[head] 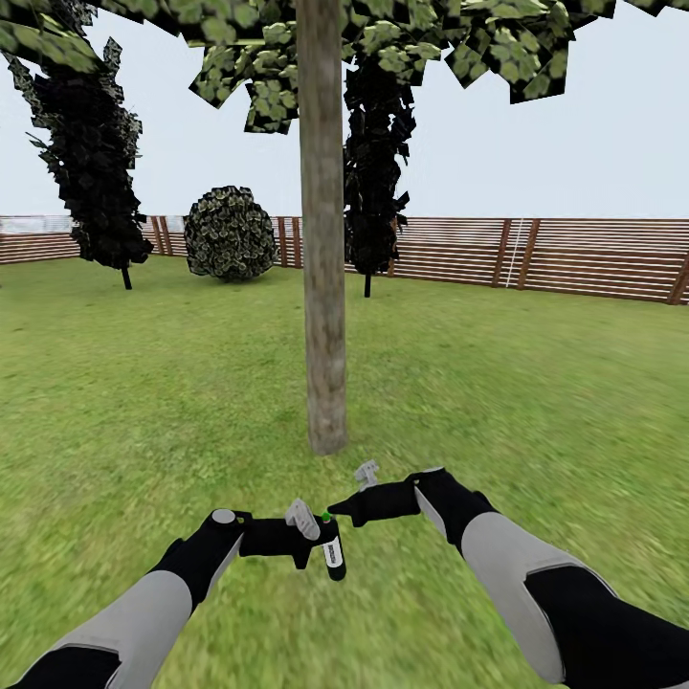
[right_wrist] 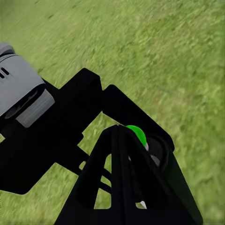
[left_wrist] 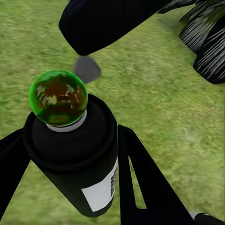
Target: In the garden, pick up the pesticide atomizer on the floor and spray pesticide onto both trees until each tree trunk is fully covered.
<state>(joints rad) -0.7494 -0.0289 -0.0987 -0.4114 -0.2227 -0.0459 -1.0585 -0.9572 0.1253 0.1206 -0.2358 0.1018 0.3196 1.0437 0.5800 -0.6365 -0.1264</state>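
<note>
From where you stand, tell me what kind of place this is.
Most likely a fenced garden or backyard: a wide green lawn, a brown slatted wooden fence, and a bare tree trunk under leaves.

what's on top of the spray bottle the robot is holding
A glossy green ball sits on the bottle, on a pale collar. The right gripper hovers close over it. Any nozzle opening is not visible.

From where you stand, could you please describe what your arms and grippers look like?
Both arms have pale grey forearm shells with black segments at wrist and elbow. The left gripper and right gripper are matte black, with flat, triangular, cut-out jaws. Each wrist carries a small light grey module.
</note>
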